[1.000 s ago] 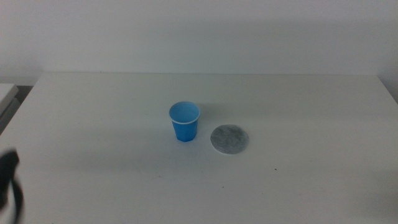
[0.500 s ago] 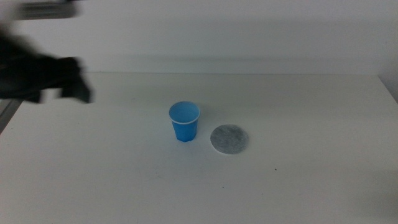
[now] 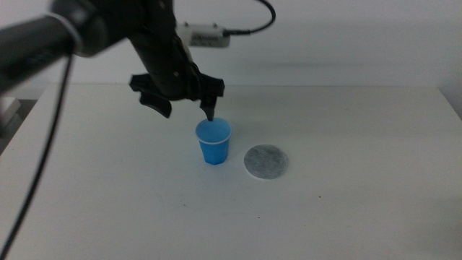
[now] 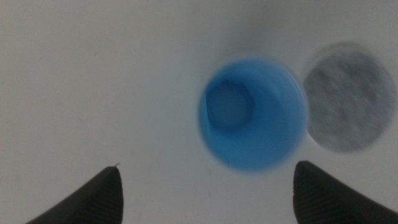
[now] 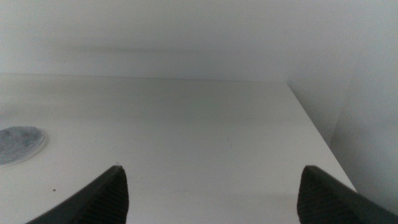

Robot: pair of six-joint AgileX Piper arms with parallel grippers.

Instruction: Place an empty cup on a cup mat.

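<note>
Cup (image 3: 214, 141): small, bright blue, tapered, thin white rim; stood upright and empty near the middle of the white table (image 3: 346, 209), its blue floor visible from the left wrist view (image 4: 252, 113). Cup mat (image 3: 266, 162): flat round speckled grey disc with a pale edge; lay flat on the table just beside the cup at about its 4 o'clock in the middle view, a narrow strip of table showing between them, nothing on it (image 4: 350, 105) (image 5: 18, 142). Left gripper (image 3: 184, 110): reached in from the left side, hung above the table at about the cup's 10 o'clock, one dark jaw tip just over the cup's rim; jaws spread wide, released, grasping nothing. Right gripper (image 5: 211, 193): waited low at the right side of the table, out of the middle view, well apart from the mat; jaws likewise spread wide and empty.
</note>
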